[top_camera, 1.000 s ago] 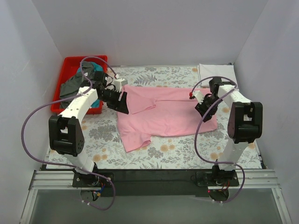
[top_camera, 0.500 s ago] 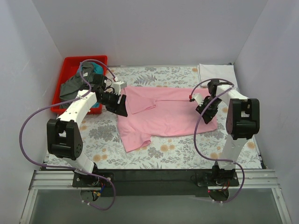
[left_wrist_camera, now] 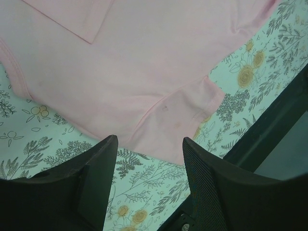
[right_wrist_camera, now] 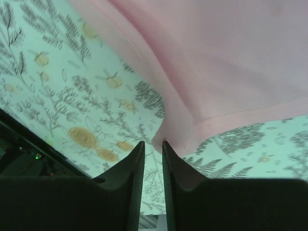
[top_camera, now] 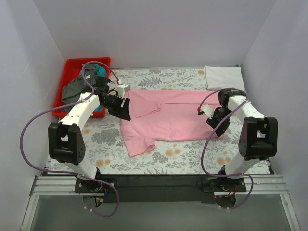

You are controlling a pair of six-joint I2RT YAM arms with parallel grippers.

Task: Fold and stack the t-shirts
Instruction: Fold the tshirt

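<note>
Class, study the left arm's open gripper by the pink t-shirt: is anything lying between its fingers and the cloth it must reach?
Nothing visible does. The left gripper hangs open at the edge of the pink t-shirt. Only the shirt's edge and floral tablecloth show beneath its fingers, and no other object lies in the gap.

Seeing the tablecloth [top_camera: 183,156] covering the tabletop; the spread-out t-shirt [top_camera: 168,118] lying on it across the middle, reaching from left of centre toward the right edge; the folded t-shirt [top_camera: 222,77] sitting in the far right corner, behind it and apart; the bin [top_camera: 79,61] standing at the far left corner, holding the bundled t-shirts [top_camera: 72,89] inside
</note>
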